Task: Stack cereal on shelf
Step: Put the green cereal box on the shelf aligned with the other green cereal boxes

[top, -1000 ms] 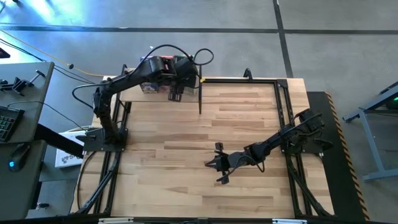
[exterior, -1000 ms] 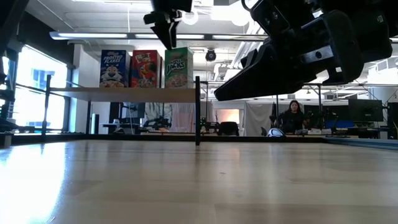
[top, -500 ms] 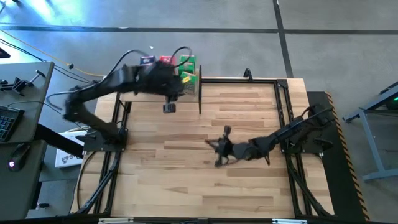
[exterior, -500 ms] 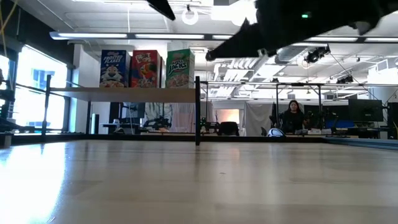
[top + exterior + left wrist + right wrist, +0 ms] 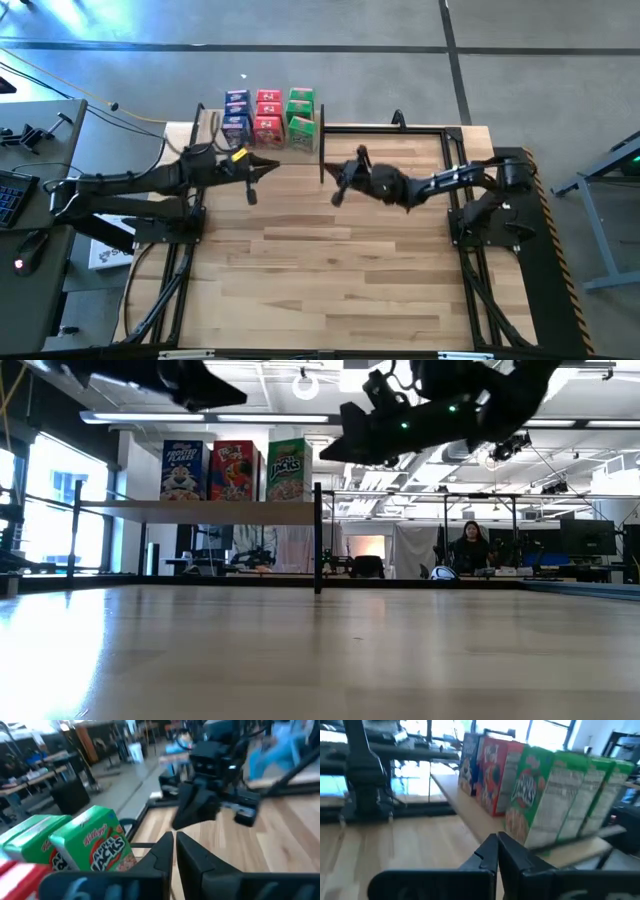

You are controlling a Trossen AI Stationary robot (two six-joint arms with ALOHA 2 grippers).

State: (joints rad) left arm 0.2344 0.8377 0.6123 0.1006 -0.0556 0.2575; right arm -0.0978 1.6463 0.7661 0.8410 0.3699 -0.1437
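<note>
The cereal boxes stand upright on their bottoms on the shelf plank [image 5: 200, 512] at the table's far left, in rows by colour: blue [image 5: 237, 108], red [image 5: 267, 112] and green [image 5: 300, 112]. The low view shows them as blue [image 5: 182, 470], red [image 5: 233, 470] and green [image 5: 288, 470]. My left gripper [image 5: 250, 192] hangs shut and empty just near of the shelf, with the green boxes [image 5: 95, 845] in front of it. My right gripper [image 5: 338, 190] is shut and empty, in the air to the right of the shelf's black post [image 5: 321, 150].
Black frame rails [image 5: 385, 128] run along the table's far and right edges. Bare wooden tabletop [image 5: 330, 280] lies near of both arms. A person [image 5: 468, 548] sits far off in the room beyond the table.
My left gripper has drawn back from above the shelf toward the table's near and left edges and has shut, empty. My right gripper has swung from the table's middle toward the far edge, ending beside the shelf's post. The boxes stay in place.
</note>
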